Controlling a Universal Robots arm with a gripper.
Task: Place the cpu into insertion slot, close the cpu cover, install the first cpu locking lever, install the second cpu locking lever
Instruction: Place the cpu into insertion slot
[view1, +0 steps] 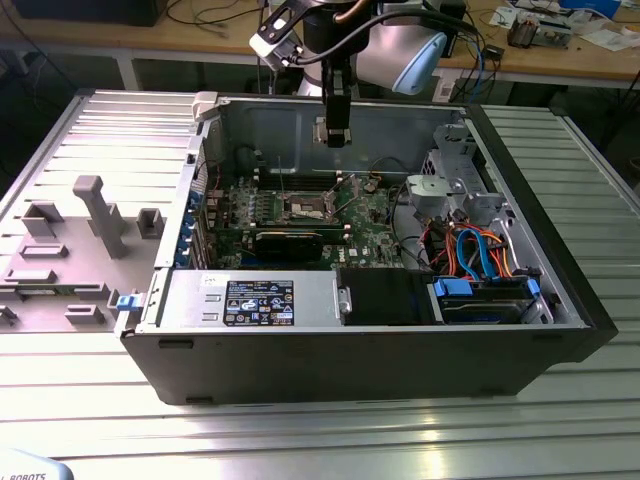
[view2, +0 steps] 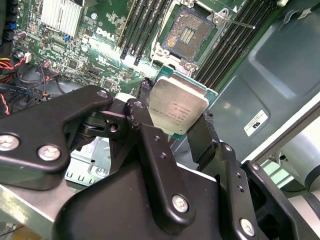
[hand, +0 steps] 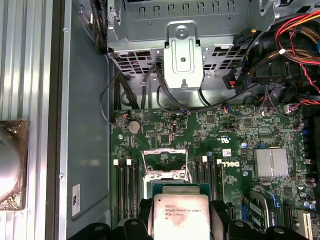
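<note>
Fingers (view2: 200, 137) clamp the cpu (view2: 177, 107) by two opposite edges, its metal top facing up; the uncovered insertion slot (view2: 187, 35) lies below the chip, apart and slightly offset.

A grey and pale-blue robot arm (view1: 400, 50) enters from the top of the exterior view, with its wrist turned so that the black two-finger gripper (view1: 335, 138) hangs straight down. In the second wrist view its black jointed fingers (view2: 200, 137) clamp opposite edges of the small, flat, square, silver-grey cpu (view2: 177, 105), which is held clear between them.
</note>
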